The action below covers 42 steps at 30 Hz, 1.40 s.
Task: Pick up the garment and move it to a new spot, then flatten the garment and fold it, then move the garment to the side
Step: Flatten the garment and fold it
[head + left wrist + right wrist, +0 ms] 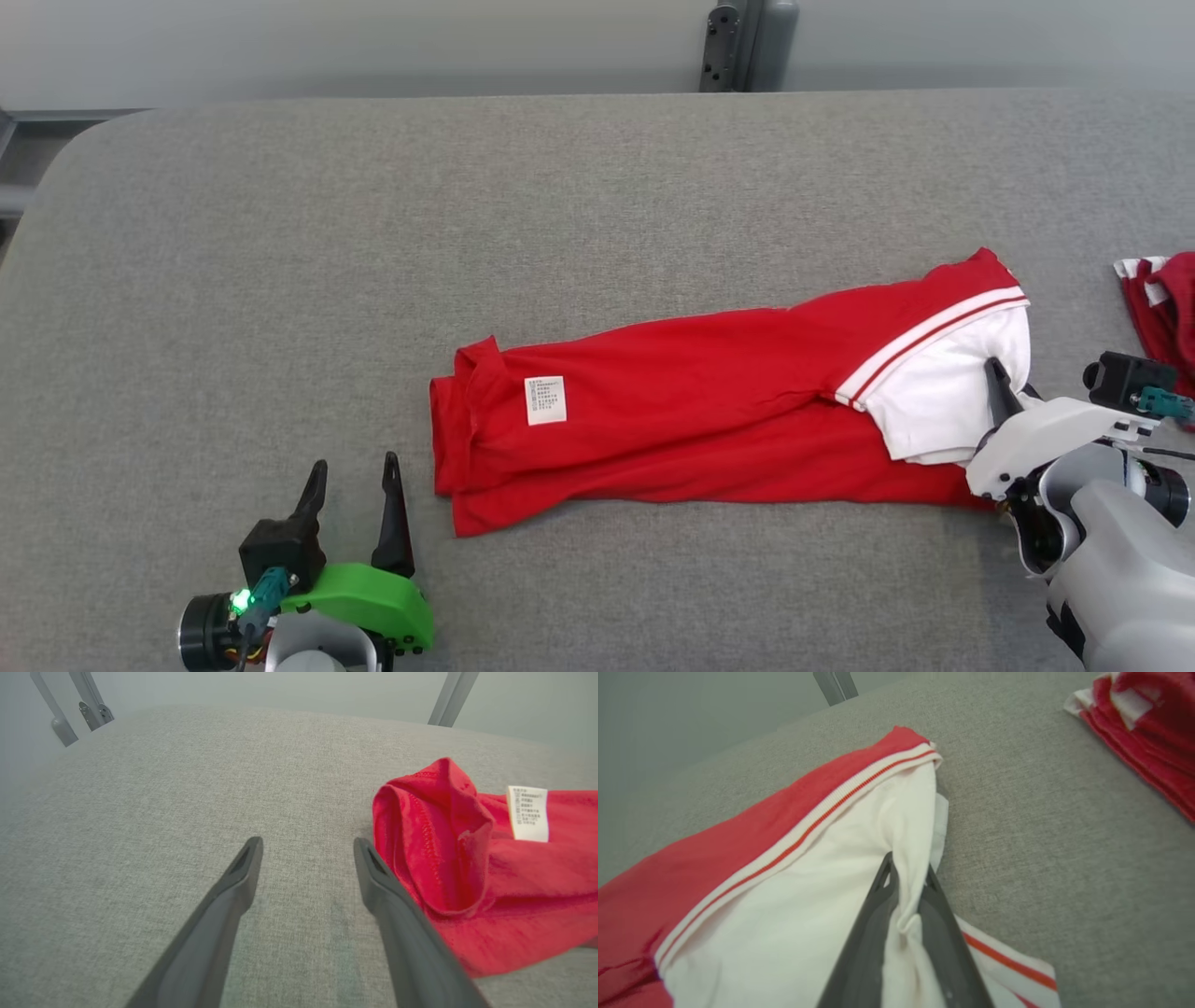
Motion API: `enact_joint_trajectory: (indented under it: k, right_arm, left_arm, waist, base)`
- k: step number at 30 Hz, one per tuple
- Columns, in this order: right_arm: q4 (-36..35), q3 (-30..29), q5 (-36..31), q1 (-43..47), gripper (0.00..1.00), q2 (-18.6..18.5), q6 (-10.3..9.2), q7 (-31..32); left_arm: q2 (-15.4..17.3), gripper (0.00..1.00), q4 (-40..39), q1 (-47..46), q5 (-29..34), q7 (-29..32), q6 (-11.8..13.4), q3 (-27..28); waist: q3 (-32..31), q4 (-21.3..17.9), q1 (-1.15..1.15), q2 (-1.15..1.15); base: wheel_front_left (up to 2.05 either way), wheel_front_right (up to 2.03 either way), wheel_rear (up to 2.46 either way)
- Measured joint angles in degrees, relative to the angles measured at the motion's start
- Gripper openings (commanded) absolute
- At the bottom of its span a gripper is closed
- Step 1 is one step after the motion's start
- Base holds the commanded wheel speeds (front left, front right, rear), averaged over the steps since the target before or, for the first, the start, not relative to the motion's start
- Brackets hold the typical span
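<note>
Head view gives us a long red knit garment with a white panel and striped trim [700,401], lying folded lengthwise on the grey fabric-covered table [373,233] and stretched between our two claws. Our left claw [356,461] sits just to the left of the garment's red end. Its two dark fingers are spread apart with nothing between them.

In the left wrist view, the left claw [307,841] has bare grey cloth between its fingers. The bunched red edge of the garment [490,882] lies right against the outer side of one finger, though we cannot tell whether they touch. A small white printed care label [545,400] [529,813] lies on the red cloth a little beyond that edge.

Our right claw [994,373] is at the opposite end. In the right wrist view, the right claw [909,863] is pinched together on a fold of the garment [784,896], in its white part. A second red-and-white bundle of cloth [1162,308] [1148,742] lies beyond and to the right of this claw, apart from the garment.
</note>
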Motion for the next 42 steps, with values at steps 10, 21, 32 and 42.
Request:
enact_joint_trajectory:
  k: [10,21,32,42]
  right_arm:
    - [-12.63,1.63,-1.43,3.38,0.0,3.27,-0.07,-0.24]
    - [-24.49,13.73,2.87,5.95,0.0,5.04,-0.08,3.27]
    - [-27.87,21.16,5.46,5.65,0.0,7.38,-0.09,5.69]
    - [-23.16,25.27,5.7,2.05,0.0,10.07,-0.09,4.53]
  left_arm:
    - [0.0,1.0,0.35,-0.05,0.42,0.0,-0.53,0.32]
    - [-0.02,1.0,0.69,0.07,0.7,0.0,-0.76,-1.13]
    - [0.0,1.0,0.68,0.15,0.24,-0.01,-0.81,-3.96]
    - [0.01,1.0,0.58,0.17,-0.57,0.0,-0.63,-7.1]
  waist:
    - [-1.48,-3.99,0.0,0.0]
    - [-3.29,-2.21,0.0,0.0]
    - [-3.33,5.33,0.0,0.0]
    - [-2.95,14.06,0.0,0.0]
  base:
    - [0.0,0.0,0.0]
    - [0.0,0.0,0.0]
    - [0.0,0.0,0.0]
    - [0.0,0.0,0.0]
